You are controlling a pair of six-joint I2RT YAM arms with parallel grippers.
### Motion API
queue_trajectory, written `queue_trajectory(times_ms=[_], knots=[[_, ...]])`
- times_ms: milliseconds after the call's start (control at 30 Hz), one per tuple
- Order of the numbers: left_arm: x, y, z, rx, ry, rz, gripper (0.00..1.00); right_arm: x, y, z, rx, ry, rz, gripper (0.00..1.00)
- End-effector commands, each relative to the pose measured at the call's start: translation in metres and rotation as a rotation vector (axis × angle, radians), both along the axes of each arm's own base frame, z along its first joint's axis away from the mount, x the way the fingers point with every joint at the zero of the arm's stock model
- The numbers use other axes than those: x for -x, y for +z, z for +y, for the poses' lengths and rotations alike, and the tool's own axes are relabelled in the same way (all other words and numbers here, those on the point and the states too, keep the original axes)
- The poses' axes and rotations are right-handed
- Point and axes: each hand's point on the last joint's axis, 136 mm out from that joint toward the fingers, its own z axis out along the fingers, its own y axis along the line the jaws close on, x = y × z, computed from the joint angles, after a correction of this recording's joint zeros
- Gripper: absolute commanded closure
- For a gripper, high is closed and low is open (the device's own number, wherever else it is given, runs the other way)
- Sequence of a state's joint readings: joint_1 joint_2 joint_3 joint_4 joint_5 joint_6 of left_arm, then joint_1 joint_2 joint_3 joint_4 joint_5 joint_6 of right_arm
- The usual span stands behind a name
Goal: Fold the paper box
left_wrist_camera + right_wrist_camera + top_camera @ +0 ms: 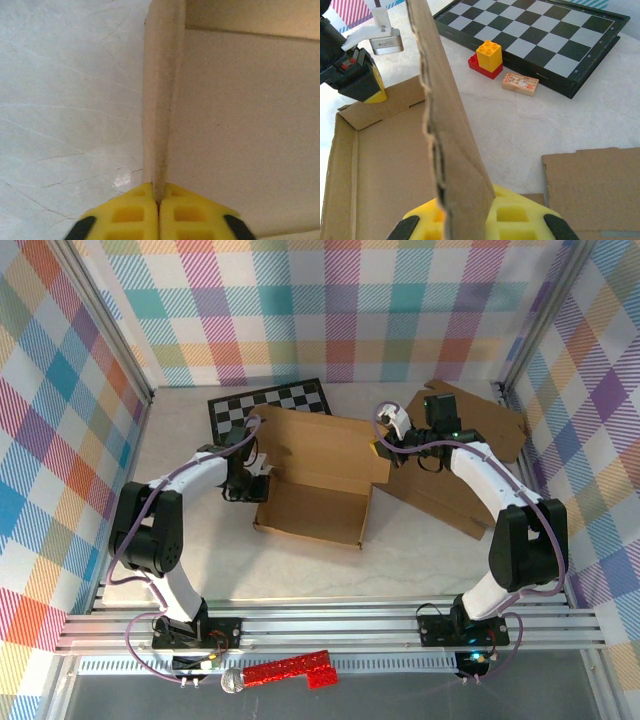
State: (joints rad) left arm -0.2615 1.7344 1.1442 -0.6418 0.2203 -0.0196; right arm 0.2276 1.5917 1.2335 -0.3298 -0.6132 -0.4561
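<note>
The paper box [318, 475] is lying open at mid-table, just in front of a chessboard [268, 403]. The left gripper [159, 197] is pinching the box's left wall, its fingers pressed together on the cardboard. The right gripper [470, 212] is clamping the upright right flap. A flat cardboard sheet [425, 490] is lying beneath the right arm.

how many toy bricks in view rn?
2: a yellow brick stacked on a red brick, right beside the chessboard. The cardboard flap could be hiding more.
</note>
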Motion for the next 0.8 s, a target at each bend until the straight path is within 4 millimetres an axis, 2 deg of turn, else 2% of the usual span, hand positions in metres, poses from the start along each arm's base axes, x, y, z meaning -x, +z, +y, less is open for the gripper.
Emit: queue_trajectory(times_ms=[0, 267, 367, 433, 633, 700, 767], knots=[[0.009, -0.011, 0.002, -0.015, -0.012, 0.042, 1.0, -0.003, 0.004, 0.001, 0.0, 0.006, -0.008, 1.0], [0.011, -0.013, 0.026, -0.291, 0.05, -0.003, 1.0, -0.003, 0.005, 0.003, 0.003, 0.006, -0.013, 1.0], [0.011, -0.003, 0.041, -0.424, 0.113, -0.066, 1.0, -0.002, 0.006, 0.003, 0.003, 0.006, -0.016, 1.0], [0.011, 0.004, 0.043, -0.464, 0.124, -0.1, 1.0, -0.003, 0.007, 0.003, 0.004, 0.007, -0.02, 1.0], [0.009, 0.0, 0.034, -0.44, 0.086, -0.094, 1.0, 0.0, 0.007, 0.004, 0.004, 0.016, -0.017, 1.0], [0.008, -0.005, 0.031, -0.385, 0.085, -0.07, 0.89, 0.0, 0.007, 0.004, 0.005, 0.017, -0.018, 1.0], [0.005, -0.01, 0.029, -0.337, 0.086, -0.038, 0.83, 0.0, 0.007, 0.004, 0.003, 0.018, -0.018, 1.0]])
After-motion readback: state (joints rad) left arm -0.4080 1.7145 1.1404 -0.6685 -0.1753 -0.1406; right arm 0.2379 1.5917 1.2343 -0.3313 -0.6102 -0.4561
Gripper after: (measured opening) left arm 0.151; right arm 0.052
